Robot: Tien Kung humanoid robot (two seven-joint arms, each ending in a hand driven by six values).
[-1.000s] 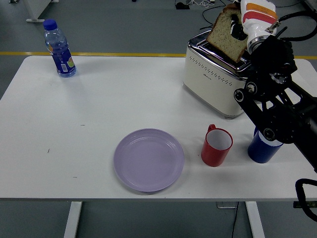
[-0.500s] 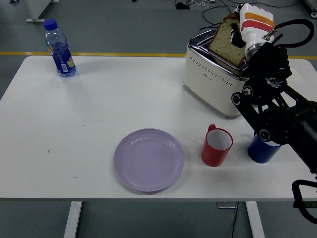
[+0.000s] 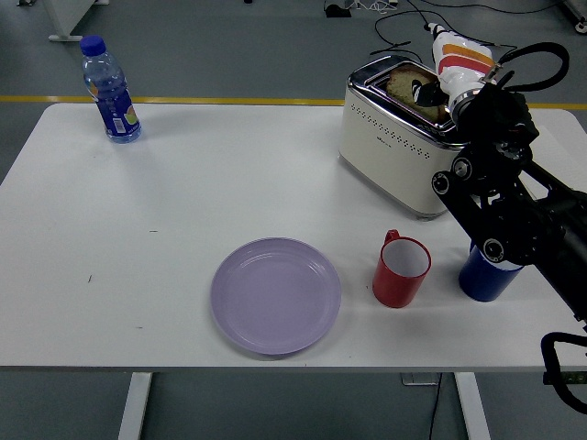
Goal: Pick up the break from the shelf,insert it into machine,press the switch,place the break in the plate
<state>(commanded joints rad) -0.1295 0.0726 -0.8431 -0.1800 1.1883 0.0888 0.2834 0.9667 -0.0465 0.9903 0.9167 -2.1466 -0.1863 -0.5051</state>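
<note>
1. The slice of brown seeded bread point(image 3: 401, 83) sits low in the slot of the cream and chrome toaster point(image 3: 390, 147), only its top crust showing above the rim. I judge pick-up and insertion as good as done.

2. My right hand point(image 3: 438, 81), white with an orange band, is at the top of the toaster, right against the bread's right end. My fingers are half hidden against the dark slot, so I cannot say for certain whether I grip the bread or not.

3. My black right arm point(image 3: 500, 206) runs up from the lower right, crossing in front of the toaster's right end. I cannot see the switch from here; it may lie behind the arm.

4. Left to do, as I judge it: press the switch, take the slice out and carry it to the plate.

5. The round lilac plate point(image 3: 276, 294) lies near the table's front edge with nothing on it, well apart from the toaster.

6. Between plate and arm stand a red mug point(image 3: 401, 270) and, partly behind my arm, a blue cup point(image 3: 481, 275). Both sit near the path to the plate.

7. A clear water bottle with a blue cap point(image 3: 109, 89) stands at the far left corner of the white table point(image 3: 156, 211).
</note>
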